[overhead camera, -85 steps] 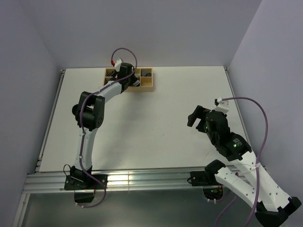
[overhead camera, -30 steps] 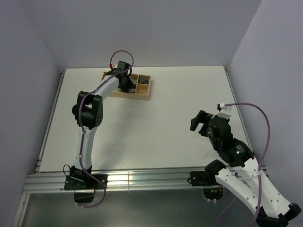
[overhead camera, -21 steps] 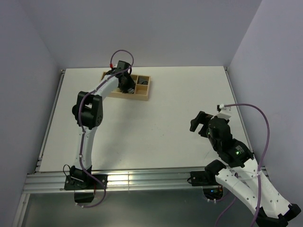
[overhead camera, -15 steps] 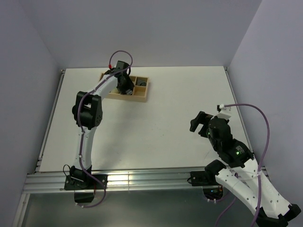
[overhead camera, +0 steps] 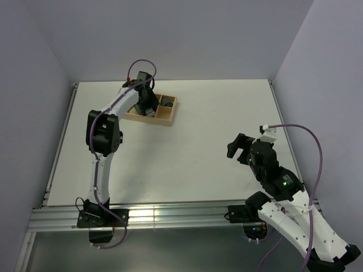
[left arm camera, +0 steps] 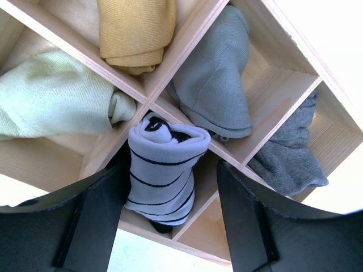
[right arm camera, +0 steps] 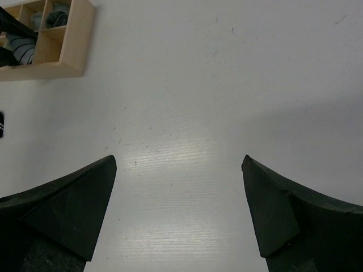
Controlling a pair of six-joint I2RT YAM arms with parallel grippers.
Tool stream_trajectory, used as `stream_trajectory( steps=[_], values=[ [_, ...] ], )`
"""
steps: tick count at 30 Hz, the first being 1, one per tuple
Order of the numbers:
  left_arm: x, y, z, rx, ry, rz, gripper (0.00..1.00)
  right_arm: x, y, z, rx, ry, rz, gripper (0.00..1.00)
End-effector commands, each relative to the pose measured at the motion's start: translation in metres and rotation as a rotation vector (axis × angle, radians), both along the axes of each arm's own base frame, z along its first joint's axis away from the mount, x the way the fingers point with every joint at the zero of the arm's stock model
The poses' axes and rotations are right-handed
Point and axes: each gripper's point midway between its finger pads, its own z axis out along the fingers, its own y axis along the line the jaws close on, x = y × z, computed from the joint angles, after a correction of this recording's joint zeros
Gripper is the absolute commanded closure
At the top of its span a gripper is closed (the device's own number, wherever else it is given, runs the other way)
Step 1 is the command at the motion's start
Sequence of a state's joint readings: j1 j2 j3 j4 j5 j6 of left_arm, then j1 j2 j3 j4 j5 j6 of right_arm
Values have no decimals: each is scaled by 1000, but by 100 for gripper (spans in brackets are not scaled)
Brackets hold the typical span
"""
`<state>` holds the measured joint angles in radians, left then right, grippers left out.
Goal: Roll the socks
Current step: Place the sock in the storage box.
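Observation:
The white sock with thin black stripes (left arm camera: 161,170) is a roll standing in one compartment of the wooden divider box (left arm camera: 153,96). Black fabric shows in its curl and at its lower end, so the black sock seems wrapped inside. My left gripper (left arm camera: 170,190) is down in the box, open, its fingers (left arm camera: 102,209) on either side of the roll. The left finger is against the roll, the right one apart from it. In the top view the left gripper (overhead camera: 146,103) is over the box (overhead camera: 165,117) at the far left. My right gripper (overhead camera: 237,146) is open and empty above bare table (right arm camera: 178,170).
Other compartments hold a mustard roll (left arm camera: 136,28), a pale green roll (left arm camera: 51,102), a grey roll (left arm camera: 218,85) and a darker grey one (left arm camera: 289,147). The right wrist view shows the box (right arm camera: 74,34) at its top left. Walls stand at the table's far, left and right sides.
The box has slid toward the table's near side and turned a little with my left gripper in it. My right arm drew back toward its base earlier and has stayed still since.

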<state>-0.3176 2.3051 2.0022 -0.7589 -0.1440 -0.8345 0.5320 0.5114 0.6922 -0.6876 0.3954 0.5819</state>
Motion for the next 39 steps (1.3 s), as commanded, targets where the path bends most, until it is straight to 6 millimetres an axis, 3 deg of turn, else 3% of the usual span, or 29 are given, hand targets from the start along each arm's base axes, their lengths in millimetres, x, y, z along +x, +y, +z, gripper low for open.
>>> stream_trajectory(
  steps=[1,5,12,19,28,39],
  values=[
    [-26,23,-6,75,99,24,29,4,0,4,4,-28,-4,1],
    [-26,25,8,76,68,30,34,5,0,3,-2,-28,1,1],
    [-26,28,16,88,44,37,34,6,2,3,-6,-25,7,2],
    [-28,32,5,96,51,53,35,7,2,3,-7,-22,7,2],
    [-10,34,40,81,-132,49,35,8,3,0,-11,-14,9,2],
    [-4,39,57,92,-222,60,35,9,6,-1,-7,-11,20,2]
  ],
)
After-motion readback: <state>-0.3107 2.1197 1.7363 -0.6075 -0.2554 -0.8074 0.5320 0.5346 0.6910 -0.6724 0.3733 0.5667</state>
